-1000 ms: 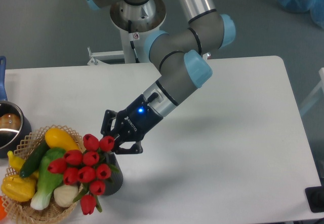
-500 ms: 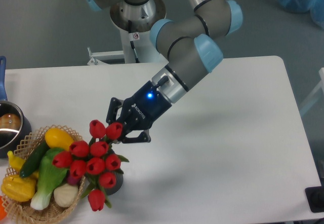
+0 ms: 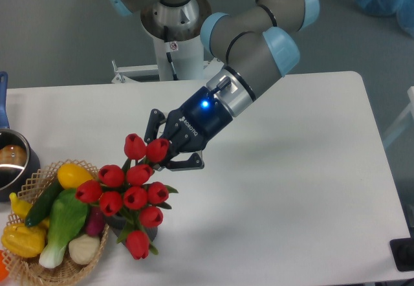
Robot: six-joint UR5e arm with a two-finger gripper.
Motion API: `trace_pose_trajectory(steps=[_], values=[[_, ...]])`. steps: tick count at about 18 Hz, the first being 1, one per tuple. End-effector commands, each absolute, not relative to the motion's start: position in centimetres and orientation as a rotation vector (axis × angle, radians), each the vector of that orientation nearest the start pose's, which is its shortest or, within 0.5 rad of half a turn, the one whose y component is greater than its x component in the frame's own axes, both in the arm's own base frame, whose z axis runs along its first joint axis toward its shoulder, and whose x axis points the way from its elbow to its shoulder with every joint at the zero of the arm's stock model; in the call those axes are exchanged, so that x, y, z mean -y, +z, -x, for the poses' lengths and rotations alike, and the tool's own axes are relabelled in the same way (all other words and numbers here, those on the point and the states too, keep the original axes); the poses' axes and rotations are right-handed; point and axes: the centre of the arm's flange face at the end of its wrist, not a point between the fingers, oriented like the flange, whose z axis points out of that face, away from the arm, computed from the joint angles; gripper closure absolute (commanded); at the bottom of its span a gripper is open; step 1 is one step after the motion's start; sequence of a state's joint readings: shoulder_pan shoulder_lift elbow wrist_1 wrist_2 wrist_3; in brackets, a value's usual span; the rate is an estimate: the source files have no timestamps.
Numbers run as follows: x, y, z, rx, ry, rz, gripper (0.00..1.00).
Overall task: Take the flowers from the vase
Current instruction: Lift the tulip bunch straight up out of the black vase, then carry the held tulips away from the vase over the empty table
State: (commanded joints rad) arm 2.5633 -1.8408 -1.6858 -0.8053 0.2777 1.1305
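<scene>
Our gripper [image 3: 169, 157], fingers clamped on the flowers [image 3: 132, 192], has raised them higher; the lower blooms are still at the vase [image 3: 129, 229] mouth.

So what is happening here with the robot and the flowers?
The robot's claw is shut on the bunch of red tulips near its top and is lifting it from the dark vase. Compared with a second ago, the bunch sits higher and further right, but its lower blooms hide the vase mouth, so I cannot tell whether the stems are fully out. A vegetable basket stands beside the vase.
</scene>
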Motion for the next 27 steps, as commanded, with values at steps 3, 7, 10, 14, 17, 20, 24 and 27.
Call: trace_pose_trajectory(steps=[3, 7, 10, 14, 17, 20, 24, 27], values=[[-50.3, 44.3, 36.4, -0.386, -0.354, 1.790, 1.00], [-49.4, 45.2, 37.1, -0.377, -0.358, 1.742, 1.00], [-49.1, 45.4, 37.3, -0.372, -0.365, 1.719, 1.00], [-48.6, 45.9, 37.9, -0.366, -0.369, 1.688, 1.00], [-48.1, 46.4, 38.0, -0.364, -0.371, 1.664, 1.00], [-47.3, 47.3, 38.4, -0.361, -0.366, 1.628, 1.00], [-46.4, 48.1, 38.8, -0.356, -0.353, 1.615, 1.00], [-45.8, 48.5, 39.2, -0.350, -0.340, 1.610, 1.00]])
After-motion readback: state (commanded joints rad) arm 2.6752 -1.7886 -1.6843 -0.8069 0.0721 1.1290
